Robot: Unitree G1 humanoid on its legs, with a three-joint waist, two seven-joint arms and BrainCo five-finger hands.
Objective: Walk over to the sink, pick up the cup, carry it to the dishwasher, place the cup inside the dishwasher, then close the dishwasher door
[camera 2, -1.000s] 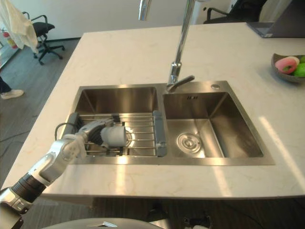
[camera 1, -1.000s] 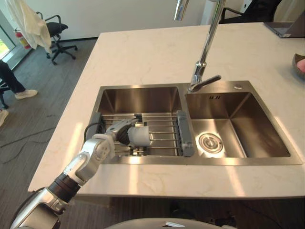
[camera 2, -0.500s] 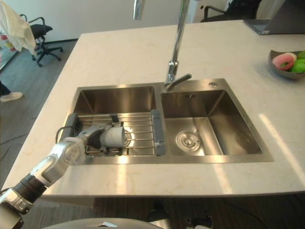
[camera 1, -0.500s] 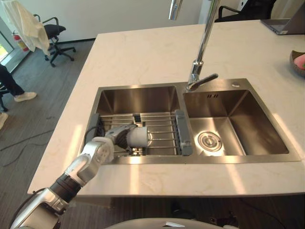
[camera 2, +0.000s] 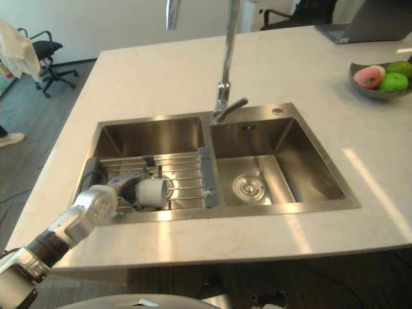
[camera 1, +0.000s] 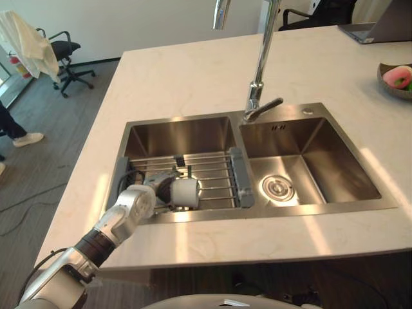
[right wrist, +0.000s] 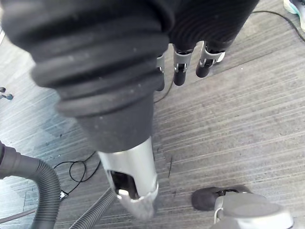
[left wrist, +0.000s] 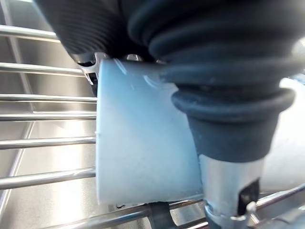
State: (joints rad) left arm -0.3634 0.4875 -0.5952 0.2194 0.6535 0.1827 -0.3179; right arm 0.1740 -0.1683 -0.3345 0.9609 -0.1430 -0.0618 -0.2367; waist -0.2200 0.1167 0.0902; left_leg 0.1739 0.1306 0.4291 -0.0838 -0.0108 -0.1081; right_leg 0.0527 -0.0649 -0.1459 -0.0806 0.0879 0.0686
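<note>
Cup (camera 1: 187,192) — white, lying on its side on the wire rack (camera 1: 215,172) in the left basin of the sink (camera 1: 322,209), toward that basin's front-left corner. Left hand (camera 1: 138,201) is open round it: thumb (left wrist: 228,181) across the cup's side, fingers on the far side. Right hand (right wrist: 131,176) hangs over the grey floor (right wrist: 248,124) — fingers relaxed, holding nothing. Faucet (camera 1: 261,71) stands at the sink's back edge, between the basins. Fruit bowl (camera 2: 378,78) sits near the countertop's (camera 2: 161,71) far right edge.

Brushed steel sink (camera 1: 335,168), wire metal rack (camera 1: 215,175), matt cup (camera 1: 185,192), glossy counter (camera 1: 187,71)
</note>
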